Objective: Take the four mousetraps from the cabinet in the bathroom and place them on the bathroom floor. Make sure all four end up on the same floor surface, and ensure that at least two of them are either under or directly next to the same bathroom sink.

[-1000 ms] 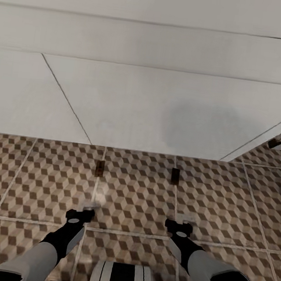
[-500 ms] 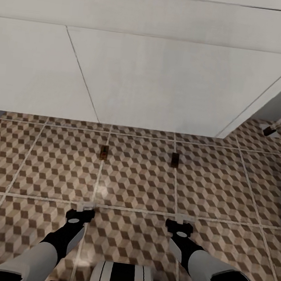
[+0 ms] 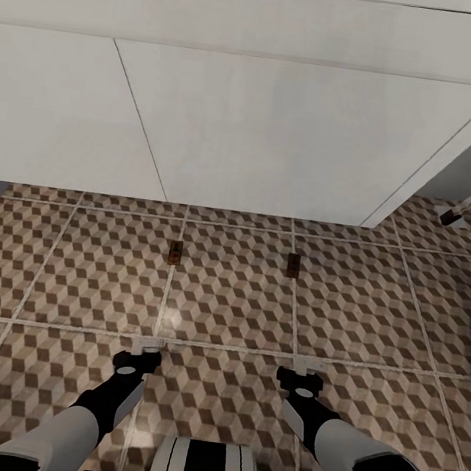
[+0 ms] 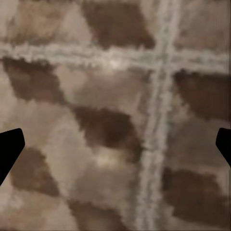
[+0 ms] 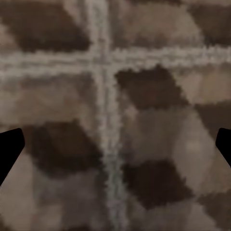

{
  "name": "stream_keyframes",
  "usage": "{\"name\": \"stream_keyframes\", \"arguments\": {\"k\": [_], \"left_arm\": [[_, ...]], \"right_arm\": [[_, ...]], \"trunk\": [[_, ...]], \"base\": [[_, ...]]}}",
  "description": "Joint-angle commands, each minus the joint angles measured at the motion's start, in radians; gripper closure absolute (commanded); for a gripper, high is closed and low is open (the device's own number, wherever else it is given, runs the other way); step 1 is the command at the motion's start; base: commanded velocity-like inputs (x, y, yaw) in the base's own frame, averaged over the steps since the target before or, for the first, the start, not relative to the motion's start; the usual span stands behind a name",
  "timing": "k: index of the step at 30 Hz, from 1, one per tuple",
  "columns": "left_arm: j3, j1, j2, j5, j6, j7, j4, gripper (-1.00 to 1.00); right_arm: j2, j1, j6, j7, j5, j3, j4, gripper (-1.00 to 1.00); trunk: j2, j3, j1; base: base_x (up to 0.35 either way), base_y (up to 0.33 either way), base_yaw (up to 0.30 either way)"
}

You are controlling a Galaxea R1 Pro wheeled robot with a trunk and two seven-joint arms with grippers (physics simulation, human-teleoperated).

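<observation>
Two mousetraps, the left one (image 3: 175, 253) and the right one (image 3: 293, 265), are lying on the bathroom floor (image 3: 226, 308) just before the white vanity (image 3: 263, 135). Left pincer (image 3: 148, 345) and right pincer (image 3: 308, 365) are hanging spread and empty. Judging by this, two more are waiting in the cabinet.
</observation>
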Motion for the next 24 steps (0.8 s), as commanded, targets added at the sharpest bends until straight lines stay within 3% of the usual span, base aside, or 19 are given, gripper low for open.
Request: {"name": "stream_keyframes", "arguments": {"k": [1,8,24], "left_arm": [[-0.002,0.000,-0.001,0.002,0.001,0.004,-0.001,-1.00],[-0.002,0.000,-0.004,0.002,0.000,0.004,-0.001,-1.00],[-0.002,0.000,-0.005,0.001,0.001,0.005,-0.001,-1.00]], "right_arm": [[0.001,0.000,-0.004,-0.003,-0.010,0.009,0.001,-1.00],[0.002,-0.001,-0.004,-0.003,-0.010,0.009,0.001,-1.00],[0.002,0.000,-0.004,-0.003,-0.010,0.009,0.001,-1.00]], "trunk": [[0.000,-0.001,0.000],[0.000,-0.001,0.000],[0.004,0.061,-0.007]], "base": [[-0.004,0.000,0.000],[-0.002,0.000,0.000],[0.000,0.000,0.000]]}}
